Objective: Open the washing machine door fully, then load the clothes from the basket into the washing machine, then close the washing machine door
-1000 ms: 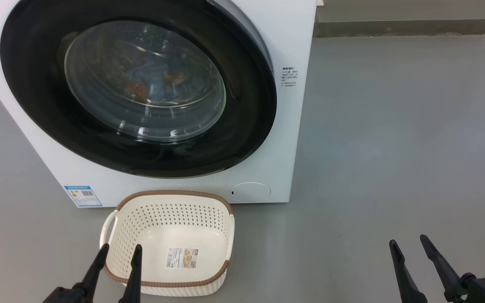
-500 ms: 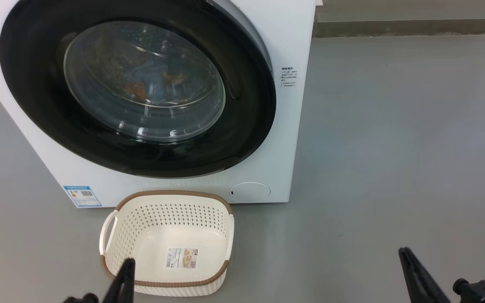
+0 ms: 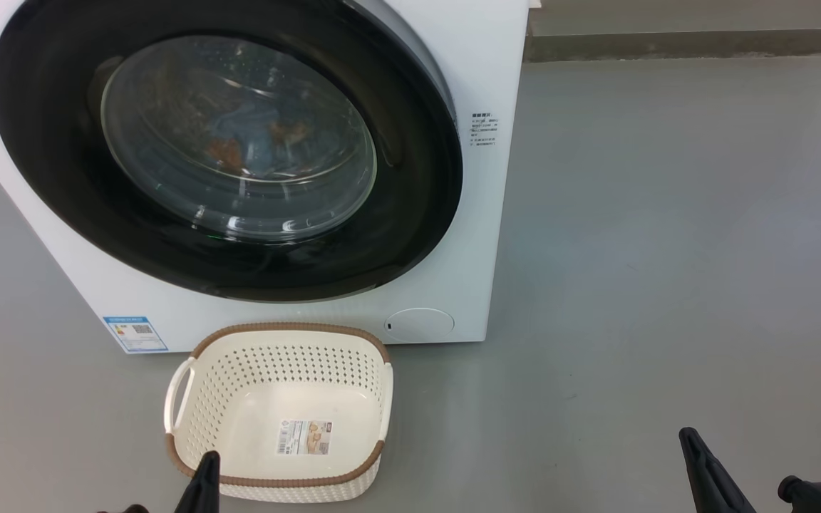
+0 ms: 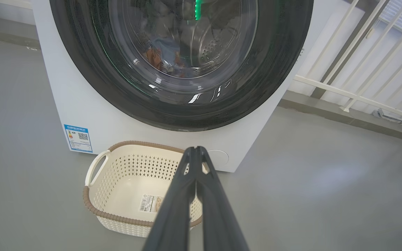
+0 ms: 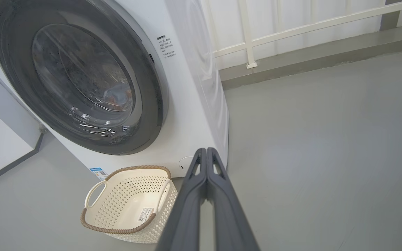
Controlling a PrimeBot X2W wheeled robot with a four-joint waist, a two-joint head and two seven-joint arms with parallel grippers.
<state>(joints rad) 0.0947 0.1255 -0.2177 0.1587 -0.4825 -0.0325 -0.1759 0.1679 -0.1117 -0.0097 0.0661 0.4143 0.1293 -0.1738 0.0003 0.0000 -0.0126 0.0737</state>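
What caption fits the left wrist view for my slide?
Left gripper, fingers shut, faces the closed washing machine door, clothes behind its glass, the basket empty on the floor.

shut washing machine door [image 3: 410, 214] blocks entry; open floor [image 3: 667, 249] lies right of the basket [image 3: 289, 329].

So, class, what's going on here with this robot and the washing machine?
Nothing is being handled. The washing machine door is closed, with the clothes showing through its glass inside the washing machine. The basket sits empty on the floor in front. The left claw is shut by the basket's near rim, the right claw shut above the floor to the right; neither holds anything. The job doesn't look done.
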